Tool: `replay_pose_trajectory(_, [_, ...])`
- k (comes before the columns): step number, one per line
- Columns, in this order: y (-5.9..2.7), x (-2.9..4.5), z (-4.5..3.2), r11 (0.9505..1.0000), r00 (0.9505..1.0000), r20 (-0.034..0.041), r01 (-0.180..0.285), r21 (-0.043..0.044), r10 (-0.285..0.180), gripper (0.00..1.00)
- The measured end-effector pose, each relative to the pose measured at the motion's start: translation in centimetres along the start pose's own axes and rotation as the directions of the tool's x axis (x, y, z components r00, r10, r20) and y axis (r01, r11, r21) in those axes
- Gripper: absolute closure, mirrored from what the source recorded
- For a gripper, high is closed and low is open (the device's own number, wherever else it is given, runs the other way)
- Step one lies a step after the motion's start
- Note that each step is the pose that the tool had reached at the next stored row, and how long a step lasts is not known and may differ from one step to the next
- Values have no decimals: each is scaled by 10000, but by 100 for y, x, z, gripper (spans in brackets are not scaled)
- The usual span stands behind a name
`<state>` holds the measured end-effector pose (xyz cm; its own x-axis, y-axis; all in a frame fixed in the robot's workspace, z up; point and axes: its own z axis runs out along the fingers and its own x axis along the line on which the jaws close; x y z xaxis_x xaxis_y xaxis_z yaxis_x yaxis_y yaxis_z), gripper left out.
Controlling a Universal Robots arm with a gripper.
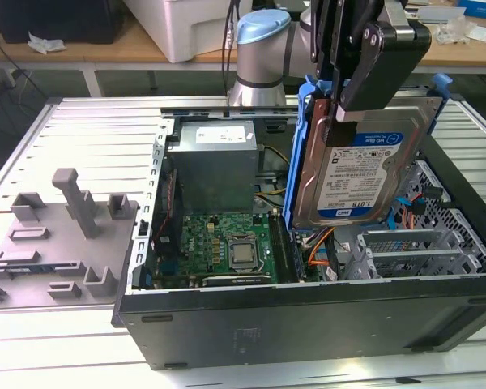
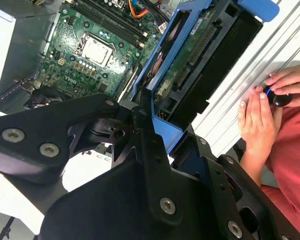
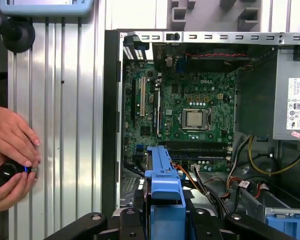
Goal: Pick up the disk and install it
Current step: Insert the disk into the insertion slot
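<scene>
The disk [image 1: 364, 166] hangs upright, apparently clamped in the tool [image 1: 343, 109].

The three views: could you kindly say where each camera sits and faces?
Exterior view: off the arm, looking down into the open computer case; gripper holds the disk over it.
First wrist view: on the arm, facing down at the motherboard past the gripper.
Second wrist view: on the arm, looking along the gripper linkage.
Both wrist views share motherboard, disk and a person's hands.
</scene>
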<state>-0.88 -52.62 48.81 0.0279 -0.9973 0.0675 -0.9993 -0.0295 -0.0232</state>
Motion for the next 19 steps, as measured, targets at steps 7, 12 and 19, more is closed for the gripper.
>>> replay_pose_trajectory(7, [-35, 2, 1, 10000, 10000, 0, 1, 1, -1, 64])
replay_pose_trajectory(12, [-128, 8, 5, 10000, 10000, 1, 0, 1, 0, 64])
replay_pose_trajectory(19, [-262, 20, 7, 10000, 10000, -2, 0, 0, 0, 64])
